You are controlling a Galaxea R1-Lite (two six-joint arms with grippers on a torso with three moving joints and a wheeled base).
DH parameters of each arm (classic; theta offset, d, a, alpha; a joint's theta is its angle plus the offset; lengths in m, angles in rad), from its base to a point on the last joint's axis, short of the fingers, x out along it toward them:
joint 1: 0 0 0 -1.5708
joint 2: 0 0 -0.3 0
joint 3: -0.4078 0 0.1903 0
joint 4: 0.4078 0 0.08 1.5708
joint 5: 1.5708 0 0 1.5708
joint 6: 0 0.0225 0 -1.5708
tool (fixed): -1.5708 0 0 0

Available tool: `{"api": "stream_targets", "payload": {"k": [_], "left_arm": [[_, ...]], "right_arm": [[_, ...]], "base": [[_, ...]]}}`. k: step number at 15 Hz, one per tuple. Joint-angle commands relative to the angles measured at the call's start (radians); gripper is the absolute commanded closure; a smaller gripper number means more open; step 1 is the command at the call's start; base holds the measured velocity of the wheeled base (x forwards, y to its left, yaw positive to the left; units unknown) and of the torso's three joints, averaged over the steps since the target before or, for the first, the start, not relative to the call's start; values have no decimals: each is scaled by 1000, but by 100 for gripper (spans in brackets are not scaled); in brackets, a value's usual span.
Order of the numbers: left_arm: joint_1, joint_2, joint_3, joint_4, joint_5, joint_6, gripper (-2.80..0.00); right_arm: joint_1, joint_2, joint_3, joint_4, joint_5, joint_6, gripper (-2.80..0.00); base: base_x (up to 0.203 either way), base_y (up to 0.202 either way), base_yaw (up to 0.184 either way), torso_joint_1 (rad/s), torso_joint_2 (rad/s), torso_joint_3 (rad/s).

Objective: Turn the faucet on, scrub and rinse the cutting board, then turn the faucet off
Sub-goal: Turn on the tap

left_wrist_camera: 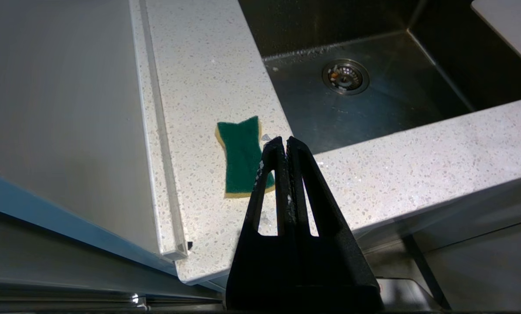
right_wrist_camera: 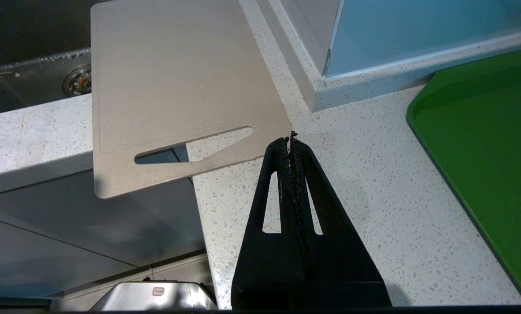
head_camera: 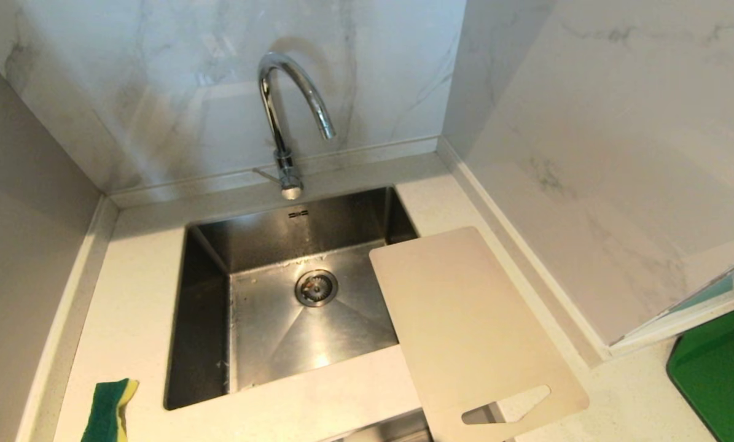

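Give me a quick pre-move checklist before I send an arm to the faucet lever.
1. Faucet off, no water running: ok.
2. Cutting board within sight, lying across the sink's right rim and counter: ok.
3. Sponge free on the counter left of the sink: ok.
4. Left gripper empty, jaws shut: ok.
5. Right gripper empty, jaws shut: ok.
6. Lever position: cannot tell.

The right gripper (right_wrist_camera: 291, 141) hangs closed over the counter (right_wrist_camera: 373, 209); cutting board (right_wrist_camera: 173, 78) overhangs the sink (right_wrist_camera: 29, 69).

Each tool, left tool (left_wrist_camera: 285, 140) and right tool (right_wrist_camera: 291, 138), is matte black with tapered, triangular-slotted fingers.
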Motion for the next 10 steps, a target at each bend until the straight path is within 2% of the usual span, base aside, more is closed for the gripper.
{"api": "stream_targets", "payload": {"k": [1,10], "left_arm": [[0,2,3,0,0,-1,0],[0,2,3,0,0,-1,0]], "right_arm": [[1,2,0,0,0,0,0],[1,2,0,0,0,0,0]], "base": [[0,0,0,0,0,0],[0,0,0,0,0,0]]}}
